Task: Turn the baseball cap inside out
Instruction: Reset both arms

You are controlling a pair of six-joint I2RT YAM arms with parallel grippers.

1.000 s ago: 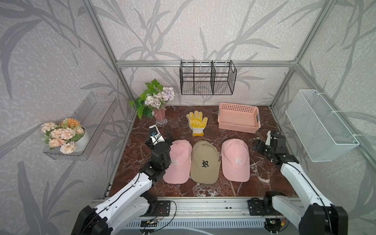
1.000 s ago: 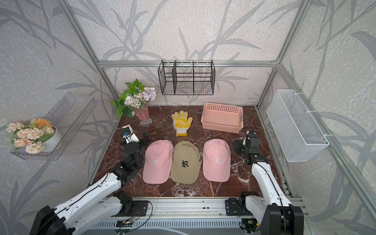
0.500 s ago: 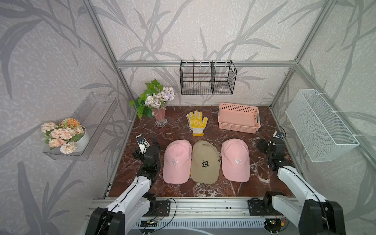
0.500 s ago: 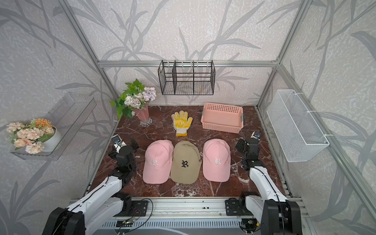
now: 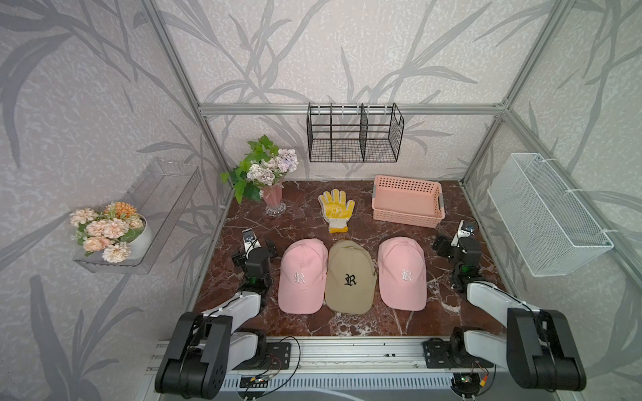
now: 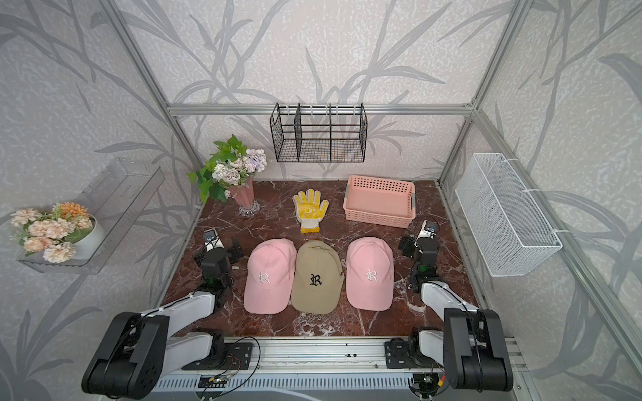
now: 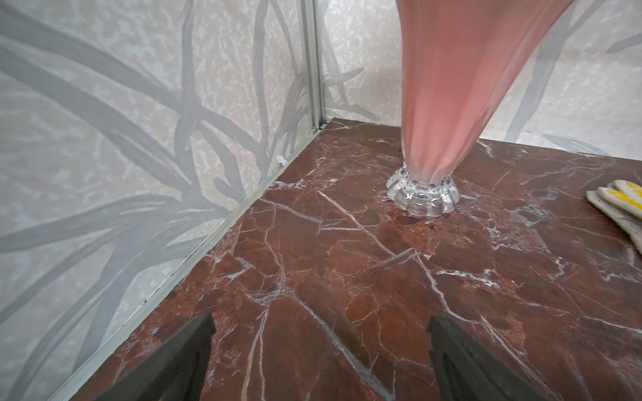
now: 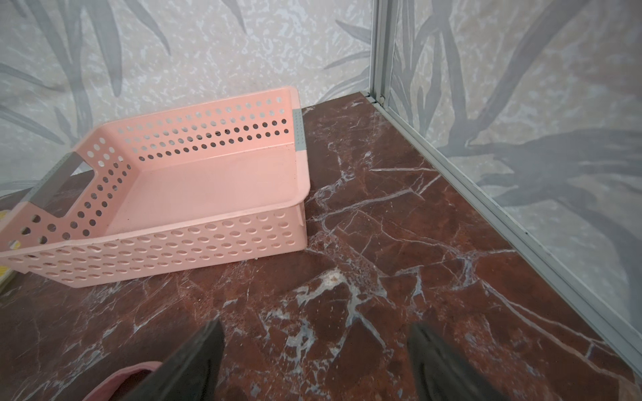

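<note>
Three baseball caps lie side by side, crowns up, on the marble table in both top views: a pink cap [image 5: 302,274] [image 6: 269,274] at the left, a tan cap [image 5: 351,274] [image 6: 318,274] in the middle and a pink cap [image 5: 403,270] [image 6: 370,270] at the right. My left gripper [image 5: 255,252] [image 7: 319,347] hangs open just left of the left pink cap, apart from it, nothing between its fingers. My right gripper [image 5: 455,246] [image 8: 314,350] stands open to the right of the right pink cap, whose edge [image 8: 121,378] shows beside one finger.
A pink vase with flowers [image 5: 272,198] [image 7: 451,86] stands at the back left. A yellow glove [image 5: 335,208] lies behind the caps, and a pink basket [image 5: 408,201] [image 8: 208,187] sits at the back right. A black wire rack [image 5: 354,135], a white wire basket [image 5: 545,215] and a clear shelf [image 5: 163,194] hang on the walls.
My left gripper has drawn away from the left pink cap toward the left wall and opened wider. Both arms have raised their elbows.
</note>
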